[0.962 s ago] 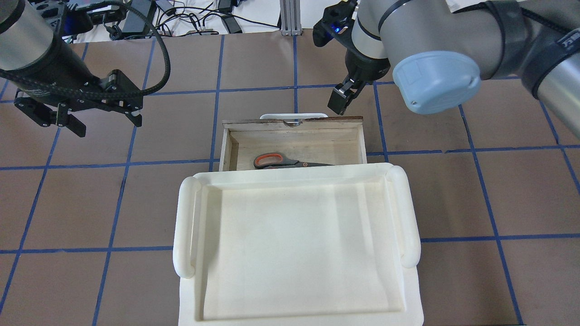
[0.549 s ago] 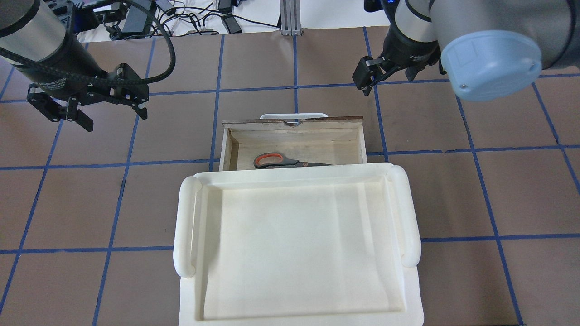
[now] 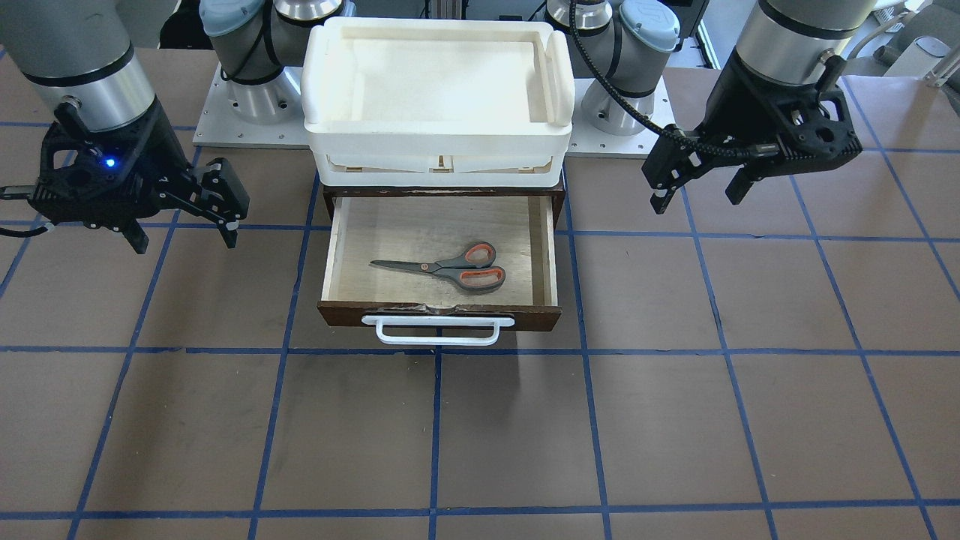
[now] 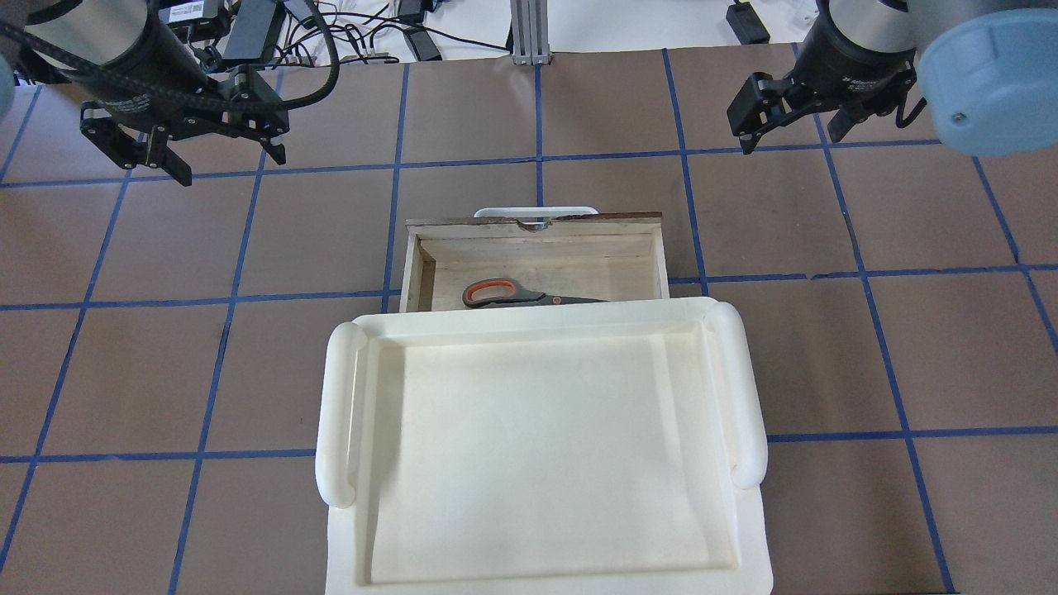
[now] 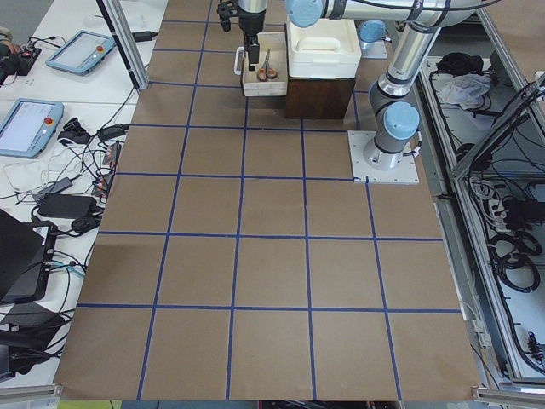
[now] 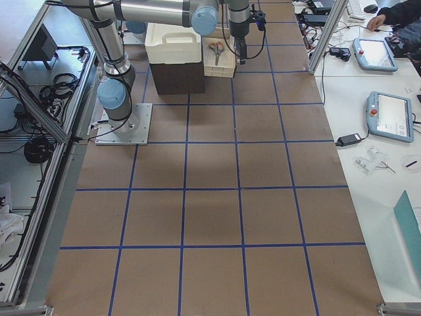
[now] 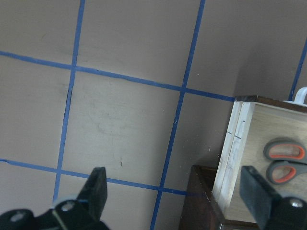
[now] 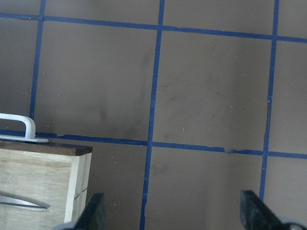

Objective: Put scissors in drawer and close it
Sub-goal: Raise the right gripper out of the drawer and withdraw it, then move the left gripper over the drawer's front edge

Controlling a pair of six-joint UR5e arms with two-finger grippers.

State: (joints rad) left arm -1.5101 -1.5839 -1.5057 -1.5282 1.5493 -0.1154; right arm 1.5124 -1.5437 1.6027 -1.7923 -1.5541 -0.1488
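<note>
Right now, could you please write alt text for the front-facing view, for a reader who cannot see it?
A pair of scissors lies flat in an open wooden drawer, pulled out below a white tray. The right gripper and the left gripper hang open above the table on either side, touching nothing.

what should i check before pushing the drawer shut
1. Scissors wholly inside the drawer, flat on its floor: ok
2. Left gripper open and empty: ok
3. Right gripper open and empty: ok
4. Nothing touching the handle or front panel: ok
5. A gripper lined up before the drawer front to push: not ok, both hang off to its sides
6. Drawer slides freely: cannot tell
</note>
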